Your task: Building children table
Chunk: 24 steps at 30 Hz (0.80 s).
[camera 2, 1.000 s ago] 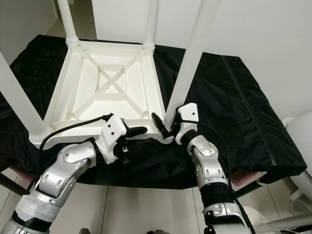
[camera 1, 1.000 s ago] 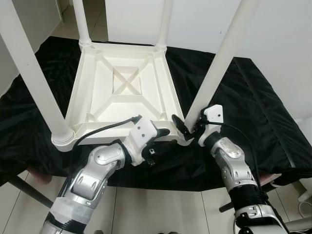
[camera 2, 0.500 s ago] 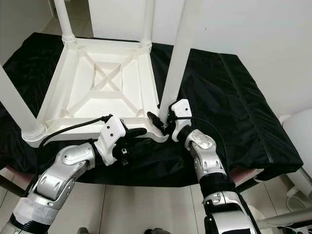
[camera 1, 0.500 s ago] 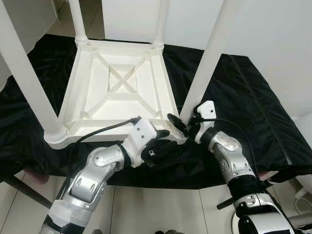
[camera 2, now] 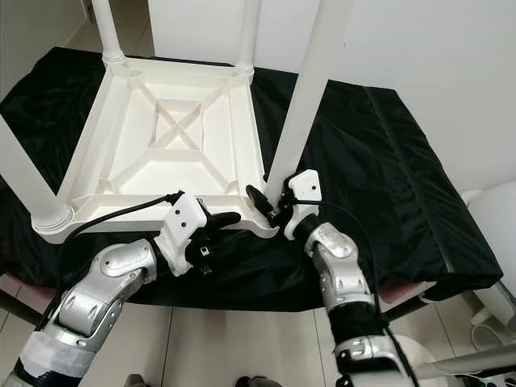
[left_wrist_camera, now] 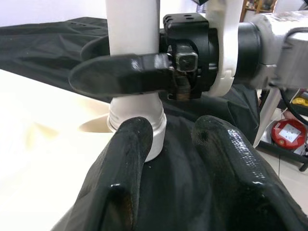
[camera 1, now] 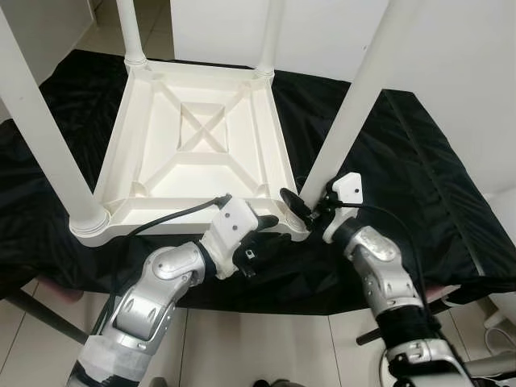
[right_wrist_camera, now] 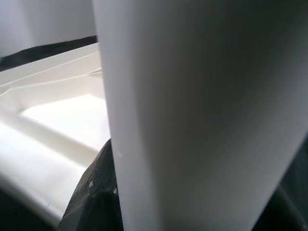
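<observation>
Black cloth point(camera 1: 419, 161) under upturned table point(camera 1: 201, 153), legs skyward; right hand point(camera 1: 310, 211) gripping near leg point(camera 1: 355, 105), left hand point(camera 1: 270, 227) open.

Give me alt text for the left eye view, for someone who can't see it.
A white children's table lies upside down on a black cloth, legs up. The right gripper grips the near right leg at its base; the left gripper is at the table's near edge.
</observation>
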### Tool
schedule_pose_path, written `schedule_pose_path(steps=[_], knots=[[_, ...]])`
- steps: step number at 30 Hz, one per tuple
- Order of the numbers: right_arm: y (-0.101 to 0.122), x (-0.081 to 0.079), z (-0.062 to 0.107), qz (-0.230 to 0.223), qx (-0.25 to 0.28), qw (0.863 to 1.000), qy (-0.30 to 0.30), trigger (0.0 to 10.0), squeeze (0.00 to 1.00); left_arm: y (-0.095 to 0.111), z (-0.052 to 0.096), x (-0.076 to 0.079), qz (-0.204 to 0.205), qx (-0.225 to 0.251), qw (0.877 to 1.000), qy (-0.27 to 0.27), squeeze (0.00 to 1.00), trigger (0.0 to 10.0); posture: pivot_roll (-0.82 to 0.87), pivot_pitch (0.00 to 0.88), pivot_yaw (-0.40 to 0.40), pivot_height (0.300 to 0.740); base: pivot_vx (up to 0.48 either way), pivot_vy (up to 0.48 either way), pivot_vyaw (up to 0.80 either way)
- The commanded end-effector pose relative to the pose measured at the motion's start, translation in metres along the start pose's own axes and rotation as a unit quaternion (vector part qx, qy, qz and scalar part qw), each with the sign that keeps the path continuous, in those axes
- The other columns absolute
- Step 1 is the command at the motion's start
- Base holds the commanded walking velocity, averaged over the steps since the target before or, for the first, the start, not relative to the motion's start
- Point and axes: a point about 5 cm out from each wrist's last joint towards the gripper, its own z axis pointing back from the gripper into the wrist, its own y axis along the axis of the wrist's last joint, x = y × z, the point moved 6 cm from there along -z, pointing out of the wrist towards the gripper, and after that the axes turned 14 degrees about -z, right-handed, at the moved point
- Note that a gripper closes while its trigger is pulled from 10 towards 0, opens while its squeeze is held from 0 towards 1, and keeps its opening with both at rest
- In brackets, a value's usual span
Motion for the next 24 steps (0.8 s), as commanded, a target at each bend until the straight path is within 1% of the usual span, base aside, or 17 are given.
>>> schedule_pose_path(steps=[1, 2, 5, 6, 8, 9, 10, 11, 12, 14, 15, 17, 18, 22, 23, 24], knots=[[-0.011, 0.014, 0.007, -0.023, -0.007, 0.997, -0.073, 10.0, 0.00, 0.001, -0.003, 0.008, 0.008, 0.001, 1.000, -0.001, 0.00, 10.0, 0.06, 0.136, -0.127, 0.740, 0.000, 0.000, 0.00], [-0.010, 0.014, 0.007, -0.028, -0.002, 0.996, -0.086, 10.0, 0.00, 0.001, -0.003, 0.008, 0.010, 0.002, 1.000, -0.001, 0.00, 10.0, 0.06, 0.136, -0.127, 0.740, 0.000, 0.000, 0.00], [-0.007, 0.013, 0.007, -0.027, 0.008, 0.995, -0.100, 10.0, 0.00, 0.001, -0.004, 0.009, 0.011, 0.002, 1.000, -0.001, 0.00, 10.0, 0.06, 0.130, -0.133, 0.740, 0.000, 0.000, 0.00], [-0.006, 0.015, 0.009, -0.028, 0.021, 0.990, -0.139, 10.0, 0.00, 0.001, -0.004, 0.008, 0.011, 0.003, 1.000, 0.004, 0.00, 10.0, 0.05, 0.127, -0.135, 0.740, 0.000, 0.000, 0.00], [-0.010, 0.022, 0.018, -0.027, 0.033, 0.971, -0.234, 10.0, 0.00, 0.001, -0.005, 0.004, 0.011, 0.003, 1.000, 0.013, 0.00, 10.0, 0.05, 0.126, -0.136, 0.740, 0.000, 0.000, 0.00], [-0.010, 0.022, 0.018, -0.027, 0.033, 0.971, -0.234, 10.0, 0.00, 0.001, -0.005, 0.004, 0.011, 0.003, 1.000, 0.013, 0.00, 10.0, 0.05, 0.126, -0.136, 0.740, 0.000, 0.000, 0.00], [-0.013, 0.020, 0.021, -0.043, 0.041, 0.960, -0.273, 10.0, 0.00, 0.000, -0.005, 0.002, 0.008, 0.001, 1.000, 0.019, 0.00, 10.0, 0.05, 0.121, -0.138, 0.740, 0.000, 0.000, 0.00], [-0.014, 0.015, 0.021, -0.056, 0.047, 0.954, -0.290, 10.0, 0.00, 0.000, -0.005, 0.000, 0.007, -0.001, 1.000, 0.023, 0.00, 10.0, 0.05, 0.120, -0.136, 0.740, 0.000, 0.000, 0.00], [-0.014, 0.015, 0.021, -0.056, 0.047, 0.954, -0.290, 10.0, 0.00, 0.000, -0.005, 0.000, 0.007, -0.001, 1.000, 0.023, 0.00, 10.0, 0.05, 0.120, -0.136, 0.740, 0.000, 0.000, 0.00], [-0.016, -0.001, 0.014, -0.058, 0.044, 0.957, -0.282, 10.0, 0.00, 0.000, -0.005, -0.003, 0.008, 0.000, 0.999, 0.033, 0.00, 10.0, 0.05, 0.117, -0.134, 0.740, 0.000, 0.000, 0.00], [-0.016, -0.005, 0.012, -0.055, 0.040, 0.960, -0.272, 10.0, 0.00, 0.000, -0.006, -0.005, 0.004, -0.002, 0.999, 0.039, 0.00, 10.0, 0.04, 0.115, -0.133, 0.740, 0.000, 0.000, 0.00], [-0.014, -0.006, 0.012, -0.050, 0.039, 0.962, -0.264, 10.0, 0.00, 0.000, -0.007, -0.006, 0.002, -0.003, 0.999, 0.044, 0.00, 10.0, 0.04, 0.110, -0.130, 0.740, 0.000, 0.000, 0.00], [-0.015, -0.006, 0.012, -0.058, 0.037, 0.965, -0.253, 10.0, 0.00, -0.001, -0.007, -0.008, 0.000, -0.004, 0.999, 0.047, 0.00, 10.0, 0.04, 0.107, -0.129, 0.740, 0.000, 0.000, 0.00], [-0.015, -0.006, 0.013, -0.063, 0.038, 0.966, -0.247, 10.0, 0.00, -0.001, -0.008, -0.009, -0.001, -0.006, 0.999, 0.050, 0.00, 10.0, 0.04, 0.106, -0.128, 0.740, 0.000, 0.000, 0.00], [-0.013, -0.009, 0.013, -0.072, 0.045, 0.969, -0.234, 10.0, 1.00, -0.002, -0.008, -0.011, -0.001, -0.008, 0.998, 0.055, 0.00, 10.0, 0.04, 0.102, -0.127, 0.740, 0.000, 0.000, 0.00], [-0.009, -0.012, 0.013, -0.078, 0.055, 0.971, -0.220, 10.0, 1.00, -0.002, -0.008, -0.012, -0.002, -0.009, 0.998, 0.059, 0.00, 10.0, 0.04, 0.101, -0.126, 0.740, 0.000, 0.000, 0.00]])
